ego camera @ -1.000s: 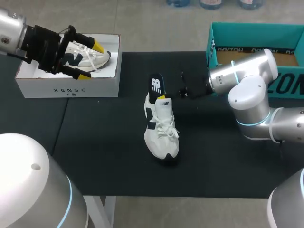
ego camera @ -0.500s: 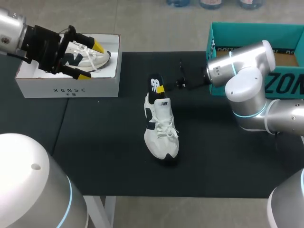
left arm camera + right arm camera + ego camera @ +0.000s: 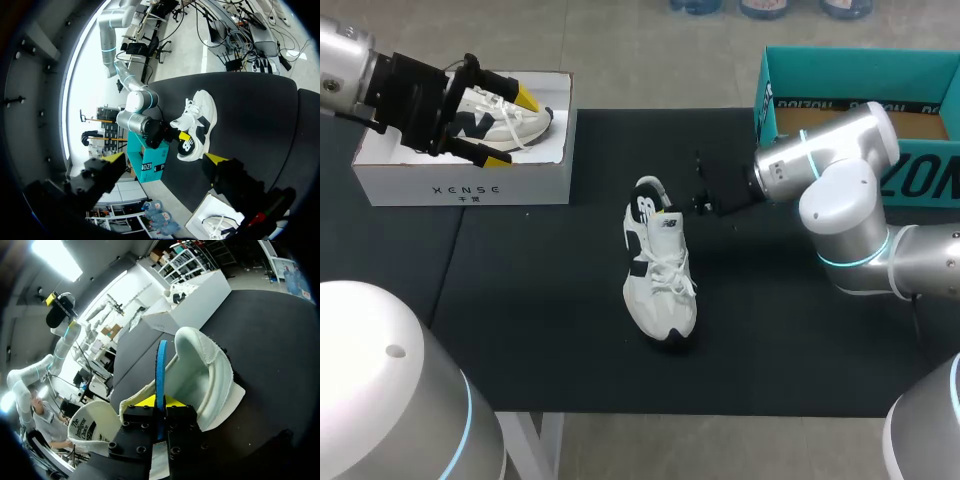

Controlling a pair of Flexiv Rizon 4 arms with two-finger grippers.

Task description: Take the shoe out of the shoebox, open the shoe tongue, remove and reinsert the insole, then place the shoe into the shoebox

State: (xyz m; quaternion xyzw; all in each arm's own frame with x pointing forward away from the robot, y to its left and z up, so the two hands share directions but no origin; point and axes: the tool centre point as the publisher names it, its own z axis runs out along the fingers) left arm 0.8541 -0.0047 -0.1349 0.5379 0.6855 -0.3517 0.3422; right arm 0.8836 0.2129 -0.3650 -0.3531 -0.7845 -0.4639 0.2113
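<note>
White shoe (image 3: 658, 275) with black side marks, upright on its sole mid-way on the black table (image 3: 540, 330), toe toward the near edge. Insole (image 3: 161, 370), blue at the edge, on edge in the heel opening, pinched by the right gripper (image 3: 159, 402). White shoebox (image 3: 460, 185) open at far left, with 1 second shoe (image 3: 500, 118) inside.

Right gripper (image 3: 672, 209) lowered, insole (image 3: 646, 202) pushed deeper into shoe (image 3: 661, 280).

Your head camera looks down from above and behind onto the black table (image 3: 540, 300). Your left wrist camera hangs over the white shoebox (image 3: 465, 186), facing across the table to the shoe (image 3: 658, 282), which all three views share. Your right wrist camera sits closest, apparently right at its heel.
</note>
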